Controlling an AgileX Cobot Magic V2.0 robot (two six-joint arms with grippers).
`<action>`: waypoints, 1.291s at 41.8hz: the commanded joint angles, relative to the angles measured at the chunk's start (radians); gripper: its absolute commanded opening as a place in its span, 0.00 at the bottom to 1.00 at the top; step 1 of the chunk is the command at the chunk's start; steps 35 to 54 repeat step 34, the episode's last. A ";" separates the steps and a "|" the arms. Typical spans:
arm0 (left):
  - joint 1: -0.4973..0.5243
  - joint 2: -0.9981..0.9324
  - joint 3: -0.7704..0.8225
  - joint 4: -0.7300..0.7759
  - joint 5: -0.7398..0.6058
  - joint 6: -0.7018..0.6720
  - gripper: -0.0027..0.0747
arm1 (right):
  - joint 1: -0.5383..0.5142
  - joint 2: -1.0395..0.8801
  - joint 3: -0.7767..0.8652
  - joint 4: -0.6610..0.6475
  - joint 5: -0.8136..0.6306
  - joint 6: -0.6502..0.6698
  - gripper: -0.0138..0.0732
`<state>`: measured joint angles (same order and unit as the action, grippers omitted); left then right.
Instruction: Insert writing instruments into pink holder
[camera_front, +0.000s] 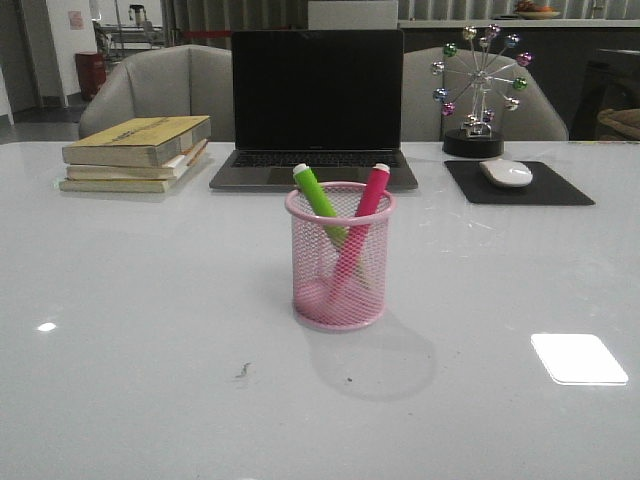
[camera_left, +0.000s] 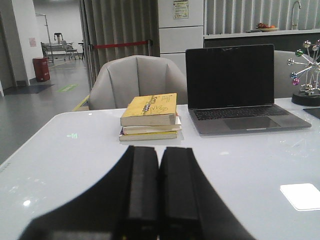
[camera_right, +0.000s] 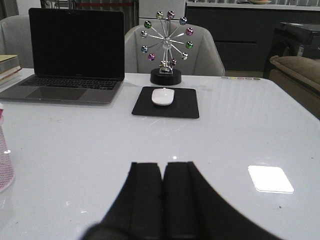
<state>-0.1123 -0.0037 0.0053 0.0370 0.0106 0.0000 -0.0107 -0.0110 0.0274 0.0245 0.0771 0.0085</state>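
The pink wire-mesh holder (camera_front: 339, 258) stands upright mid-table in the front view. Inside it lean the lime green marker (camera_front: 317, 194) and the pink-red marker (camera_front: 367, 205), crossing each other, white tips above the rim. A sliver of the holder (camera_right: 5, 167) shows at the edge of the right wrist view. Neither arm appears in the front view. My left gripper (camera_left: 159, 150) is shut with nothing between its fingers, well away from the holder. My right gripper (camera_right: 163, 165) is shut and empty too, off to the holder's right.
A stack of books (camera_front: 137, 152) lies at the back left, a dark laptop (camera_front: 316, 105) behind the holder. A white mouse (camera_front: 506, 172) rests on a black pad (camera_front: 518, 184) at the back right, beside a ferris-wheel ornament (camera_front: 477, 92). Grey chairs stand beyond the table.
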 joint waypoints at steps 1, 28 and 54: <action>-0.007 -0.021 0.004 -0.009 -0.087 -0.006 0.15 | -0.003 -0.019 -0.004 0.017 -0.127 -0.009 0.24; -0.007 -0.021 0.004 -0.009 -0.087 -0.006 0.15 | -0.003 -0.019 -0.004 0.017 -0.168 -0.009 0.24; -0.007 -0.021 0.004 -0.009 -0.087 -0.006 0.15 | -0.003 -0.019 -0.004 0.017 -0.168 -0.009 0.24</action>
